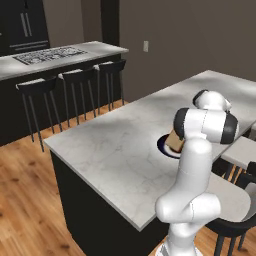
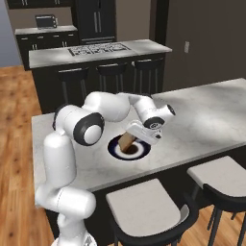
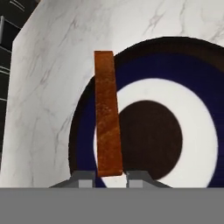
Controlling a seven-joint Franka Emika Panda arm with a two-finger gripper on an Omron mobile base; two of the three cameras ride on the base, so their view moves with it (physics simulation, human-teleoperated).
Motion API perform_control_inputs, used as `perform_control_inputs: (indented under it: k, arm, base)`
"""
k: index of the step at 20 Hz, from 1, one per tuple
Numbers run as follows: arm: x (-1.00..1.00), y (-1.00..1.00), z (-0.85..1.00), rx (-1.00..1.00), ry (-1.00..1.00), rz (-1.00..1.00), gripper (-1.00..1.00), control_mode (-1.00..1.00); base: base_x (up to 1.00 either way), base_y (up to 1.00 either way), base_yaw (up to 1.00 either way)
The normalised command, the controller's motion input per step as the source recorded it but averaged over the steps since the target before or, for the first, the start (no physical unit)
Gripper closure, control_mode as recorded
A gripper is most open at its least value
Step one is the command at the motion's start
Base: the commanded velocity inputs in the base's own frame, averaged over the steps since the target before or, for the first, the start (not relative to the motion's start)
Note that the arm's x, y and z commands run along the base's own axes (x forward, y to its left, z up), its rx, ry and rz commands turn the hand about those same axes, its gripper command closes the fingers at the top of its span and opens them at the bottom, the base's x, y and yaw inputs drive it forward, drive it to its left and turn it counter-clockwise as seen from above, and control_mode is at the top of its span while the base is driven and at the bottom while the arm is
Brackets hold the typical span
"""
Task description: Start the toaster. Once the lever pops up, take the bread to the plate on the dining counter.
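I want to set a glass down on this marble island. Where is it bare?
Bare marble on the dining counter lies both sides of the plate, widest toward the wall end. Crowded at the plate, where the claw holds the bread over it.

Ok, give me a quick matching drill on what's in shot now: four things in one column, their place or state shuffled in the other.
Things:
1. thin orange-brown slice of toasted bread
2. round navy-rimmed plate
3. white grey-veined marble dining counter
4. black bar stools

Places or states:
A. lined up at the far cooktop island
B. held on edge between the jaws, over the plate
C. carries the plate
D. lies flat below the gripper

Pairs: 1-B, 2-D, 3-C, 4-A
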Motion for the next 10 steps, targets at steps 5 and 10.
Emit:
perform_control_inputs:
  k: [5, 10]
  arm:
    - [-0.22, -0.09, -0.03, 0.04, -0.04, 0.00, -1.00, -1.00]
    - [-0.33, -0.13, 0.08, 0.04, -0.05, -0.01, -1.00, -1.00]
  base:
    - [0.00, 0.00, 0.00]
    - [0.00, 0.00, 0.00]
